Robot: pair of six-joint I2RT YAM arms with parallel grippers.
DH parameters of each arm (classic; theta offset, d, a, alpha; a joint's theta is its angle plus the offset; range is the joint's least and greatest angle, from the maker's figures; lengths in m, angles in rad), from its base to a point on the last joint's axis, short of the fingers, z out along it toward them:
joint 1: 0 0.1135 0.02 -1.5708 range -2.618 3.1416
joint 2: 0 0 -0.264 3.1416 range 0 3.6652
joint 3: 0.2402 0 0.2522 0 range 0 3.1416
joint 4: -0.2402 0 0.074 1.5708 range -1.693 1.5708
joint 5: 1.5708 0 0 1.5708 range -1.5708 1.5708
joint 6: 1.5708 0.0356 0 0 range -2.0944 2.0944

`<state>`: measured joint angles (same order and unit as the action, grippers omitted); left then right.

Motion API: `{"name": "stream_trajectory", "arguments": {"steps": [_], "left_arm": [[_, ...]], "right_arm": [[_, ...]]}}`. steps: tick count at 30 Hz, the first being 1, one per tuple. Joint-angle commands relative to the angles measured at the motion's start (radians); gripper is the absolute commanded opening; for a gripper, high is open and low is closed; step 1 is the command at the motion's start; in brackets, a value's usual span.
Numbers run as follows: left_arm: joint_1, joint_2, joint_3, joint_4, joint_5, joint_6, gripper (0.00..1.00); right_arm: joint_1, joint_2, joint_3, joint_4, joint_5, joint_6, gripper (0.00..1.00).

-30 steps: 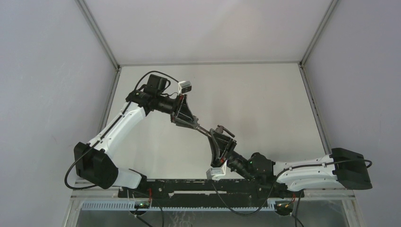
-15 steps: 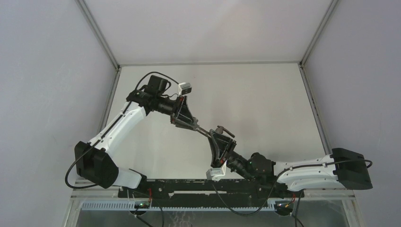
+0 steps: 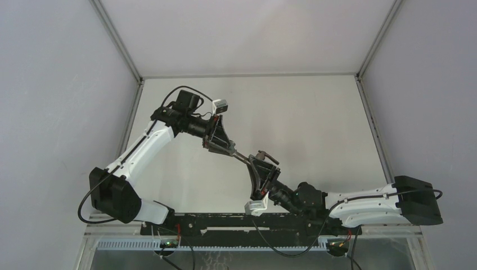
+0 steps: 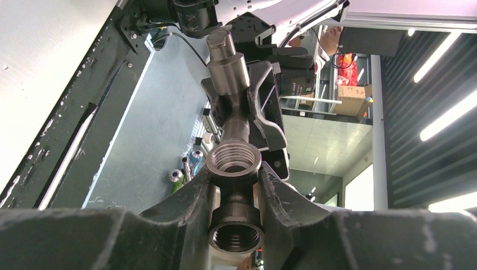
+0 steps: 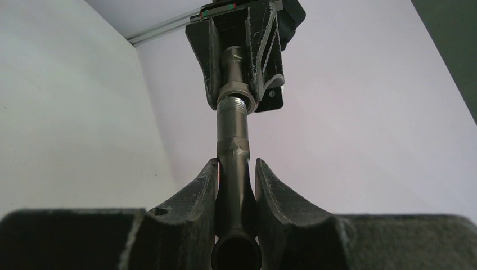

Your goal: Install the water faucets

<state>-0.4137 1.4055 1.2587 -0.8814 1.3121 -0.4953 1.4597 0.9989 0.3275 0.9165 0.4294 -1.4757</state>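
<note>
Left wrist: fitting (image 4: 234, 194) between jaws, stem (image 4: 228, 76) beyond

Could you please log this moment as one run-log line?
step: joining faucet parts | left tool: shut on fitting | right tool: shut on stem | stem's threaded end at fitting, threads exposed

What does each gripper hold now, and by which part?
The left gripper holds the short fitting by its middle, between its two threaded openings. The right gripper holds the long stem by its plain shaft, away from the threaded end.
</note>
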Motion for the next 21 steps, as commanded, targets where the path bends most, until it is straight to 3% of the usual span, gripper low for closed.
{"name": "stream_trajectory", "arguments": {"steps": [1, 21], "left_arm": [[-0.035, 0.0, 0.039, -0.028, -0.011, 0.03, 0.0], [-0.036, -0.001, 0.035, -0.064, -0.036, 0.061, 0.0]], "right_arm": [[0.001, 0.004, 0.075, 0.13, -0.038, -0.021, 0.0], [0.002, 0.02, 0.096, 0.153, -0.032, -0.035, 0.0]]}}
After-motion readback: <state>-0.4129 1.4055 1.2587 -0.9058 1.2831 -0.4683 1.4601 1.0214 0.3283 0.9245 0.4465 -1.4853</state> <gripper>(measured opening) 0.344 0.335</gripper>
